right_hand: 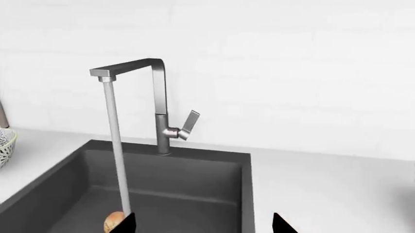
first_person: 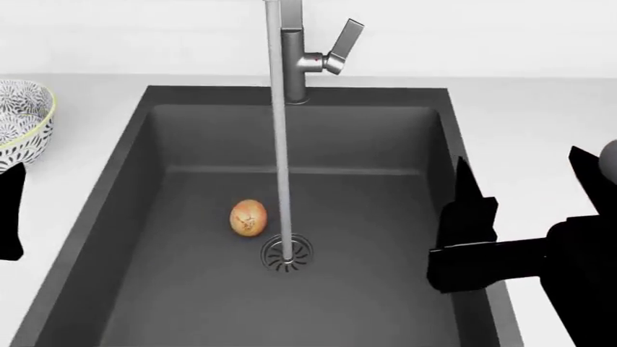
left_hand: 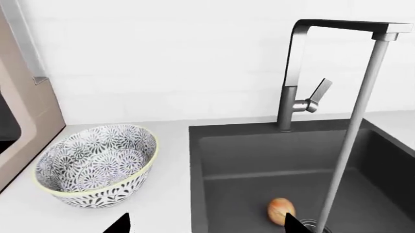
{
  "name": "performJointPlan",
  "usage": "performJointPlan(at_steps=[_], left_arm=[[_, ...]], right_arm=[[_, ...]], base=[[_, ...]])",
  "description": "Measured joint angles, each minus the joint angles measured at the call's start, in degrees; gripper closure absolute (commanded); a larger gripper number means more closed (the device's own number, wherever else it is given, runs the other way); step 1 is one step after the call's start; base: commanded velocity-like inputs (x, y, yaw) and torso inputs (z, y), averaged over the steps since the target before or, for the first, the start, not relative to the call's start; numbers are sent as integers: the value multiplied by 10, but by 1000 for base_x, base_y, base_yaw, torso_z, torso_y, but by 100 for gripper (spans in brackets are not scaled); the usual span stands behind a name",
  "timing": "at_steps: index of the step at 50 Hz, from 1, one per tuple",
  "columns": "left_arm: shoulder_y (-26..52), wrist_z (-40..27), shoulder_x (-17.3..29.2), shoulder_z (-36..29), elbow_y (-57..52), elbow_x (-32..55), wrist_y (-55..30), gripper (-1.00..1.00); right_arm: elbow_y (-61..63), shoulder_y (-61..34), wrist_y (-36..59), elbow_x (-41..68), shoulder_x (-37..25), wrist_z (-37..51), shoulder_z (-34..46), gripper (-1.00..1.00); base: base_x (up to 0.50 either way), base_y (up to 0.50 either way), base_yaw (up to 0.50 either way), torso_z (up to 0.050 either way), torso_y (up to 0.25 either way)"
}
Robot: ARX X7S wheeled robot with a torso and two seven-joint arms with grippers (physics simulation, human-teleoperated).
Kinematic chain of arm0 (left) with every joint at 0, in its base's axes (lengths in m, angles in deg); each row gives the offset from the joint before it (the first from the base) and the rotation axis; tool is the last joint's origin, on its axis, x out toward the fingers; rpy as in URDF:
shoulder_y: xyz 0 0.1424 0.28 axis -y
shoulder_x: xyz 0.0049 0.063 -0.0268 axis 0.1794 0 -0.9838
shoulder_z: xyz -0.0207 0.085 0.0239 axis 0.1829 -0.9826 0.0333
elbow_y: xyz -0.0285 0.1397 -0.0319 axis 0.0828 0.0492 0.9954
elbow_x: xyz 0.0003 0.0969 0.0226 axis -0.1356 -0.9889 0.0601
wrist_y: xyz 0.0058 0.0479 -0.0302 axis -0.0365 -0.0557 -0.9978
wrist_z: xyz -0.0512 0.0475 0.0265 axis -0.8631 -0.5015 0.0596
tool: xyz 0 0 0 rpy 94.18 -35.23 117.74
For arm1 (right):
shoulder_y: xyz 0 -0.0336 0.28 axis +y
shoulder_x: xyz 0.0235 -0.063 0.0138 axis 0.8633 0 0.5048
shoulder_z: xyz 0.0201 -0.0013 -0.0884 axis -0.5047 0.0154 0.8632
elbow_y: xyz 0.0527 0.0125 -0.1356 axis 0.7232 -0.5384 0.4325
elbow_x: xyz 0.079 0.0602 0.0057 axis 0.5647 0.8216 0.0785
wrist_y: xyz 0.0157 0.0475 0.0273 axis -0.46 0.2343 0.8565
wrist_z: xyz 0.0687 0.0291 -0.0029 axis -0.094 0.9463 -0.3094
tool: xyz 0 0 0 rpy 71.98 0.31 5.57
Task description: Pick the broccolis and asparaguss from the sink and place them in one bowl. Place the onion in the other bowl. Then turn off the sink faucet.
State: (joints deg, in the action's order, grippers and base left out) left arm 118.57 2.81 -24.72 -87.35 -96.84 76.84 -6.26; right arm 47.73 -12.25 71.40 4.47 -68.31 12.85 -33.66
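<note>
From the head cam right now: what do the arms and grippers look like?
Both render as flat matte black silhouettes with no visible markings, cables or shading. The right gripper has two pointed, blade-like fingers on a blocky black arm, with a small grey rounded part at the frame edge. Of the left gripper only a black sliver shows.

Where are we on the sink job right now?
Looks done: only the onion is visible in the sink, no broccoli or asparagus; the wooden bowl is out of view, so unconfirmed. In hand: nothing, the left gripper and right gripper look open and empty. Left: the onion goes into the patterned bowl, then the faucet, still running a stream, needs shutting off.
</note>
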Motion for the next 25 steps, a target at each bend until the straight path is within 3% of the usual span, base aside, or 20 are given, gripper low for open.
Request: performJointPlan(at_steps=[12,25], left_arm=[[8,-2,-6,-5,2,0,-3,-100],[17,-2,-8,-7,4,3,-6,-100]], right_arm=[[8,25,-24,-11,-10,1,-11,-100],[14,45,-39,-21,-17,-1,-16,-100]], base=[[16,0,0,0,0],[275,0,0,0,0]])
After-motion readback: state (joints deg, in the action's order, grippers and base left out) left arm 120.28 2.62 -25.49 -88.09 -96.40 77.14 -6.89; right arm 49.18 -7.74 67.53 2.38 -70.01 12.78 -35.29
